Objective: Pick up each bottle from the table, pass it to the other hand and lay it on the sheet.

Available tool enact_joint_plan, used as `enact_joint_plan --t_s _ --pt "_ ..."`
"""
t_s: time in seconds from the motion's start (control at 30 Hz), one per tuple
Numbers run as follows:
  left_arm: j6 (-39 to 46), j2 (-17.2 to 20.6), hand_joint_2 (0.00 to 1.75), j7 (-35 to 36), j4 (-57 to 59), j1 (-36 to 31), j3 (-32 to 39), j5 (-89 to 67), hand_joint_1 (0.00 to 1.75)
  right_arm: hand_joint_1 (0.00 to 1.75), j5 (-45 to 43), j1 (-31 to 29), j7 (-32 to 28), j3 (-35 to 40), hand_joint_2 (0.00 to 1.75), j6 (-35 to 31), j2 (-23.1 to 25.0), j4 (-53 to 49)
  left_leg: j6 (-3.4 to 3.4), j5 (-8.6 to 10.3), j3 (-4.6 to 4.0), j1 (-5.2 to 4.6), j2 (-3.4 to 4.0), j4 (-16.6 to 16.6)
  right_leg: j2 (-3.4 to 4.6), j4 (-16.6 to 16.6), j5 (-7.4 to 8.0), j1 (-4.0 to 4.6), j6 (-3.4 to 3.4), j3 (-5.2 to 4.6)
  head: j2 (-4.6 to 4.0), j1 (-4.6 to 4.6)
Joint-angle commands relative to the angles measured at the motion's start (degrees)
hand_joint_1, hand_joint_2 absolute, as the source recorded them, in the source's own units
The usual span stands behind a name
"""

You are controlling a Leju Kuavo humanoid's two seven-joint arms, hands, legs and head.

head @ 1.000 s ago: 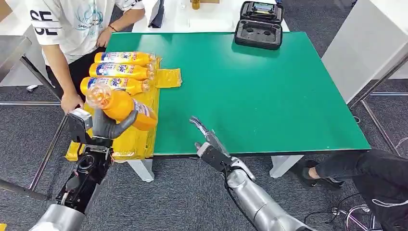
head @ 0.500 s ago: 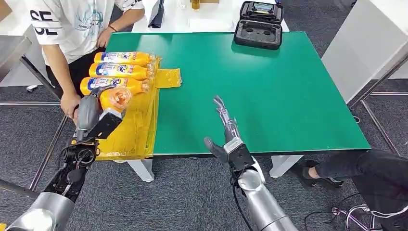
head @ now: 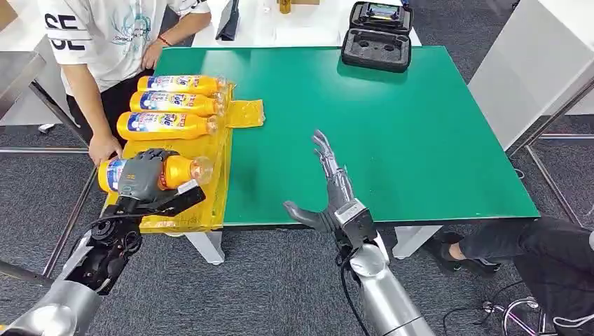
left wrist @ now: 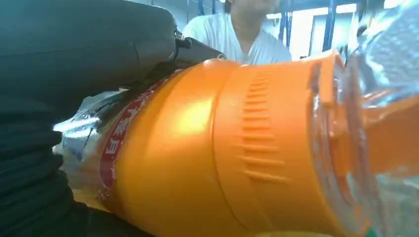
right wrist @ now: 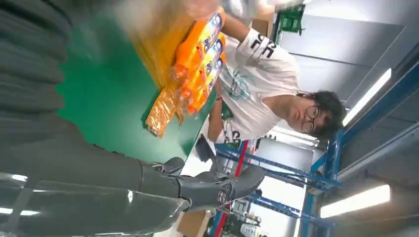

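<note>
My left hand [head: 143, 176] grips an orange bottle [head: 175, 171] lying on its side over the near part of the yellow sheet [head: 203, 199], cap end pointing right. From the left wrist camera, that bottle [left wrist: 232, 148] looms close, my dark fingers [left wrist: 84, 54] wrapped over it. Three more orange bottles [head: 175, 105] lie side by side on the sheet's far part. My right hand [head: 333, 189] hovers open above the green table [head: 392, 126] near its front edge, fingers stretched forward, holding nothing. Through the right wrist camera, its fingers [right wrist: 207, 187] extend toward the table's far side.
A person in a white shirt [head: 105, 35] stands at the table's left, one hand [head: 101, 148] close to the sheet and my left hand. A black open case [head: 376, 35] sits at the table's far edge. Someone's leg [head: 518, 245] is at the lower right.
My left hand turned the bottle from upright to lying flat and lowered it over the near part of the sheet. My right hand rose and stretched forward over the table.
</note>
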Motion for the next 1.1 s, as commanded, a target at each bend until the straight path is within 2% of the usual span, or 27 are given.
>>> enact_joint_plan --t_s 0.03,0.13,0.37,0.5,0.53,0.63,0.67,0.7,0.77,0.83,0.9,0.93,0.97,1.1 --pt "-8.9 2.0 1.75 2.1 6.7 -4.1 -5.7 -5.7 1.47 0.00 -1.1 -1.6 0.3 -2.1 1.75 2.2 0.6 5.8 -0.12 -0.15 0.40 0.08 0.00 0.0 -0.01 -0.1 -0.14 0.08 -0.10 0.41 0.00 -0.02" --pt "-12.4 1.8 1.75 2.6 7.8 -6.0 -6.2 -7.3 1.40 0.00 -0.5 -1.6 0.3 -2.0 1.75 2.3 0.7 6.3 -0.11 -0.13 0.33 0.11 -0.07 0.0 -0.08 0.0 -0.14 0.12 -0.10 0.38 0.00 0.00" --pt "-17.9 0.2 1.75 1.5 13.3 -13.1 -6.4 -9.2 1.47 0.00 0.9 -2.7 0.3 -1.7 1.75 2.7 1.4 7.6 -0.10 -0.10 0.19 0.12 -0.13 0.1 -0.15 0.0 -0.13 0.12 -0.09 0.27 0.00 0.00" --pt "-19.9 -1.4 1.75 0.9 16.1 -15.2 -6.3 -9.1 1.43 0.00 2.1 -3.5 0.3 -1.3 1.75 2.8 1.3 8.4 -0.05 -0.01 0.06 0.06 -0.08 0.0 -0.08 0.0 -0.03 0.06 -0.04 0.10 0.00 0.00" --pt "-20.0 -1.7 1.75 1.3 16.2 -15.1 -6.2 -9.2 1.17 0.00 2.2 -3.8 0.3 -1.3 1.75 3.0 1.3 8.6 -0.10 -0.11 0.25 0.12 -0.13 0.1 -0.14 0.0 -0.13 0.12 -0.09 0.33 0.00 0.00" --pt "-21.0 -2.2 1.75 1.4 16.2 -14.4 -5.7 -8.6 1.22 0.00 2.5 -4.6 0.3 -1.4 1.75 3.4 1.5 10.0 -0.04 -0.02 0.09 0.03 -0.04 0.0 -0.05 0.0 -0.03 0.03 -0.03 0.12 0.00 0.00" --pt "-21.5 -2.0 1.75 1.4 16.2 -14.3 -5.7 -8.6 1.08 0.00 2.7 -4.9 0.3 -1.4 1.75 3.6 1.5 10.7 -0.07 -0.07 0.22 0.06 -0.07 0.0 -0.08 0.0 -0.09 0.06 -0.05 0.26 0.00 -0.02" --pt "-22.6 -2.0 1.75 1.1 16.3 -14.2 -5.4 -8.2 1.10 0.00 3.0 -5.2 0.3 -1.4 1.75 3.8 1.6 11.3 -0.09 -0.12 0.36 0.06 -0.04 0.0 -0.05 0.0 -0.13 0.06 -0.07 0.39 0.00 0.00" --pt "-23.4 -2.0 1.75 0.5 16.5 -14.3 -4.9 -7.6 1.36 0.00 3.0 -5.4 0.3 -1.4 1.75 3.9 1.7 12.0 -0.10 -0.14 0.39 0.08 0.03 0.0 0.02 0.0 -0.12 0.08 -0.08 0.42 0.00 -0.02" --pt "-23.8 -2.0 1.75 0.3 16.7 -14.3 -4.8 -7.4 1.36 0.00 2.9 -5.5 0.3 -1.4 1.75 4.1 1.7 12.3 -0.08 -0.08 0.23 0.08 0.02 0.0 0.00 0.0 -0.06 0.08 -0.06 0.25 0.00 -0.02" --pt "-24.8 -2.3 1.75 -0.7 17.0 -14.4 -4.0 -6.1 1.43 0.00 3.1 -5.8 0.3 -1.3 1.75 4.2 1.8 13.0 -0.12 -0.15 0.42 0.10 -0.05 0.0 -0.07 0.0 -0.16 0.11 -0.10 0.46 0.00 0.00" --pt "-25.2 -2.4 1.75 -1.1 17.1 -14.5 -3.8 -5.7 1.41 0.00 3.1 -5.9 0.3 -1.2 1.75 4.2 1.8 13.2 -0.09 -0.08 0.24 0.07 -0.05 0.0 -0.07 0.0 -0.09 0.07 -0.07 0.27 0.00 0.00" --pt "-25.6 -2.5 1.75 -1.4 17.2 -14.6 -3.6 -5.3 1.47 0.00 3.2 -5.9 0.3 -1.1 1.75 4.2 1.8 13.2 -0.05 -0.03 0.13 0.04 -0.03 0.0 -0.04 0.0 -0.04 0.04 -0.04 0.14 0.00 -0.02" --pt "-26.2 -2.6 1.75 -1.7 17.6 -14.8 -3.2 -4.7 1.50 0.00 3.1 -5.9 0.3 -1.0 1.75 4.5 1.9 13.6 -0.09 -0.12 0.29 0.10 -0.02 0.0 -0.03 0.0 -0.11 0.10 -0.08 0.33 0.00 0.00"
